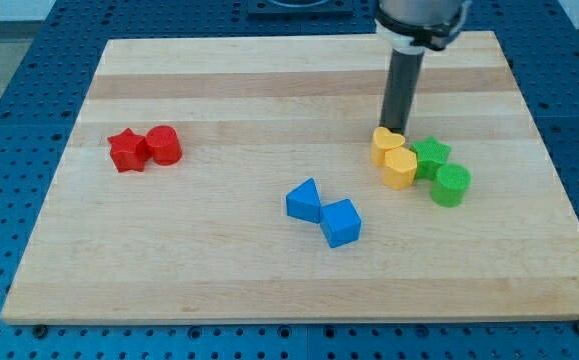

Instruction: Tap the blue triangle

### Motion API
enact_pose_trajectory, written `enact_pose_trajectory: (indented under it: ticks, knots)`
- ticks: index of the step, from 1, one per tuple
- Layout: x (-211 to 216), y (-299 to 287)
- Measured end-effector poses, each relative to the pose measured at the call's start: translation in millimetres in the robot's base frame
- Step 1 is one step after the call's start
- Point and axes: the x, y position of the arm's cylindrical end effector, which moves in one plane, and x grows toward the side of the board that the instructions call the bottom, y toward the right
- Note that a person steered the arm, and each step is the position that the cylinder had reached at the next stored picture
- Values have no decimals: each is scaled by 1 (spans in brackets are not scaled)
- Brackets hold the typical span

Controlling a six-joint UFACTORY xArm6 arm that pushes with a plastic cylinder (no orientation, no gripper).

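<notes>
Our tip (396, 131) rests behind the yellow heart-shaped block (386, 143); the blue triangular block (305, 201) sits untouched at eight o'clock on the wooden bench (219, 90). We carry no gripper.

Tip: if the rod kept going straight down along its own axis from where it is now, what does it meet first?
My tip appears to sit at the top edge of the yellow heart, so likely that block or the board beside it; depth is unclear.

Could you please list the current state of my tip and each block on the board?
my tip: down at the yellow heart's top edge
yellow heart: against the yellow hexagon
yellow hexagon: beside the green star
green star: just behind the green cylinder
green cylinder: upright
blue triangle: untouched, touching the blue cube
blue cube: resting
red star: touching the red cylinder
red cylinder: upright
</notes>
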Motion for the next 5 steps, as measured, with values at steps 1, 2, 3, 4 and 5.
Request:
enact_pose_trajectory:
  ticks: [1, 2, 3, 4, 5]
  knots:
    - [8, 5]
    - [8, -11]
    - [-11, -29]
    - [-34, -42]
    - [-37, -85]
